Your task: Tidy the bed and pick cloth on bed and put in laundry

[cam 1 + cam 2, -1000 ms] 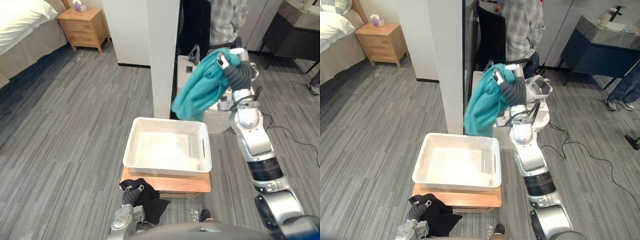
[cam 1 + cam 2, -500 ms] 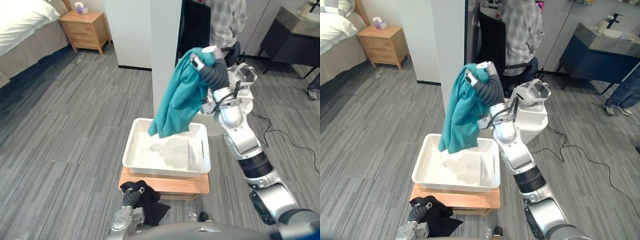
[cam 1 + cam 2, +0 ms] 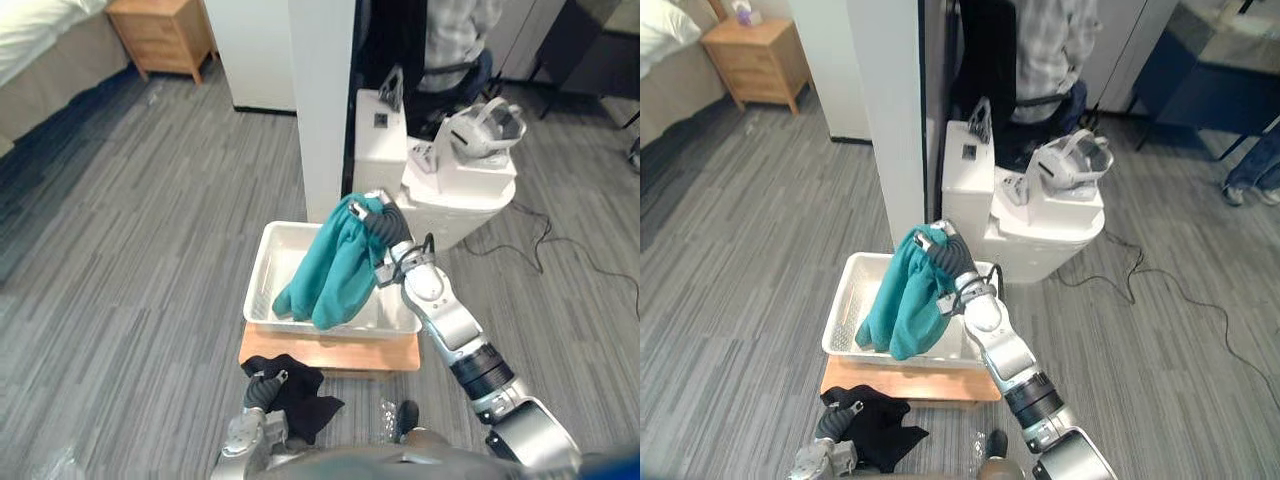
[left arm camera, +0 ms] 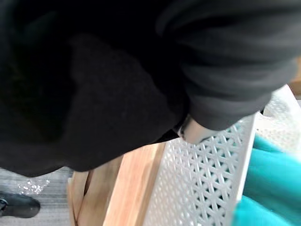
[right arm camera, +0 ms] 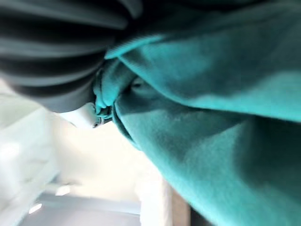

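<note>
1. The teal cloth [image 3: 335,270] hangs over the basket [image 3: 257,285]. It is bunched at its top by the basket's far right corner and trails down toward the near left.
2. Its long axis runs steeply down, from above the basket's far rim toward the near rim. Its lower folds sit inside the basket or just across the near rim; I cannot tell which.
3. The right robot hand [image 3: 377,214] is above the basket's far right corner, at the cloth's top end, so the cloth lies straight below it and a little to the left.
4. This hand is clenched around a gathered fold of the teal cloth. In the right wrist view the fabric is pinched tight against a fingertip [image 5: 87,116].
5. I judge that the drop depends only on this: the cloth is already above the basket's floor, so loosening the hold should let it fall in. The trailing end might catch on the near rim.
6. The basket rests on a low wooden table [image 3: 340,352].
7. The black cloth [image 3: 305,390] is below the basket's near left corner, in front of the table's edge.
8. The left robot hand [image 3: 262,390] is wrapped in the black cloth, just outside the basket's near wall. It is clenched on the cloth.
9. The right hand is the nearer one to the teal cloth. The left hand is low and outside the basket.
</note>
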